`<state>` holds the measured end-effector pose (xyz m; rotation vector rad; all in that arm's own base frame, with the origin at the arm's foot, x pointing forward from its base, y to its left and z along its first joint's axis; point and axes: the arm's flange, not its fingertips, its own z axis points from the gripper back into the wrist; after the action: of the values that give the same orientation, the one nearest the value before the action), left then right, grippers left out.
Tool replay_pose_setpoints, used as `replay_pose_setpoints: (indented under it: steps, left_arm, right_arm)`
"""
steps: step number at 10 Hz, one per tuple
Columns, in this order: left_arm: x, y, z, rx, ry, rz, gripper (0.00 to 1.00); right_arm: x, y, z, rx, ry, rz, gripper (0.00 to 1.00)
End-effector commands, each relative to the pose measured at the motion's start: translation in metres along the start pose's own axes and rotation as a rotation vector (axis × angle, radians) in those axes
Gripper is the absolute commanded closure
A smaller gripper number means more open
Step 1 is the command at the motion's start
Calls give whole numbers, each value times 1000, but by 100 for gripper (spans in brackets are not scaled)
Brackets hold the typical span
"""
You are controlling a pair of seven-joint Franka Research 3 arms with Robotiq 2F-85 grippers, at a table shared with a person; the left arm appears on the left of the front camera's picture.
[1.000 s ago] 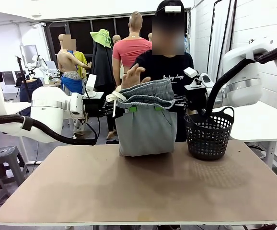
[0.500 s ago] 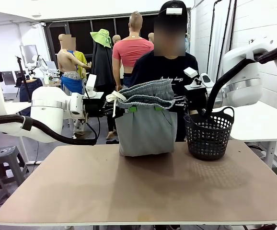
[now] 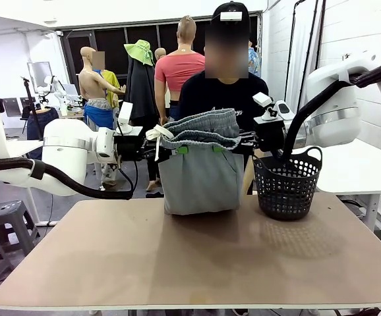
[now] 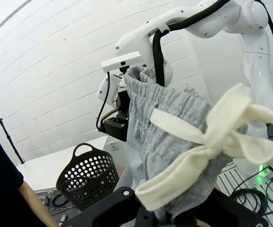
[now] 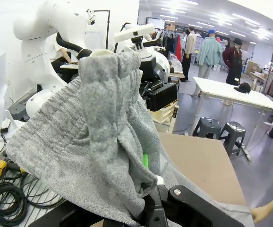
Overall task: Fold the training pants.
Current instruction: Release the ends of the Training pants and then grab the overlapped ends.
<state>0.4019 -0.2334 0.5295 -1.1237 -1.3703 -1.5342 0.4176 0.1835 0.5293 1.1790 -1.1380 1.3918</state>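
The light grey training pants (image 3: 200,178) hang folded over in the air above the far part of the table, their lower end touching the tabletop. The ribbed waistband (image 3: 202,130) bunches on top, with the white drawstring (image 3: 158,135) knotted at its left. My left gripper (image 3: 181,150) is shut on the left side of the waistband and my right gripper (image 3: 218,148) is shut on the right side. In the left wrist view the drawstring bow (image 4: 207,142) and grey cloth (image 4: 160,118) sit right over my gripper (image 4: 169,218). In the right wrist view the pants (image 5: 94,137) drape over my gripper (image 5: 148,208).
A black mesh basket (image 3: 287,187) stands on the table's far right, close beside the right gripper. A person (image 3: 225,92) stands behind the pants at the far side. The brown table (image 3: 197,257) lies bare in front.
The person's hand that was raised behind the waistband a second ago has dropped out of sight. Both arms and the pants have stayed still.
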Motion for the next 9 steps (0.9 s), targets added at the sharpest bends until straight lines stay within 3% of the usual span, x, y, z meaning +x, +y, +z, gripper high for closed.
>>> replay_pose_setpoints:
  steps: [1,9]
  left_arm:
    - [4,-2,-1,3,-11,-17,100]
    - [4,-2,-1,3,-11,-17,100]
  right_arm:
    - [1,3,0,1,-21,11,100]
    - [1,3,0,1,-21,11,100]
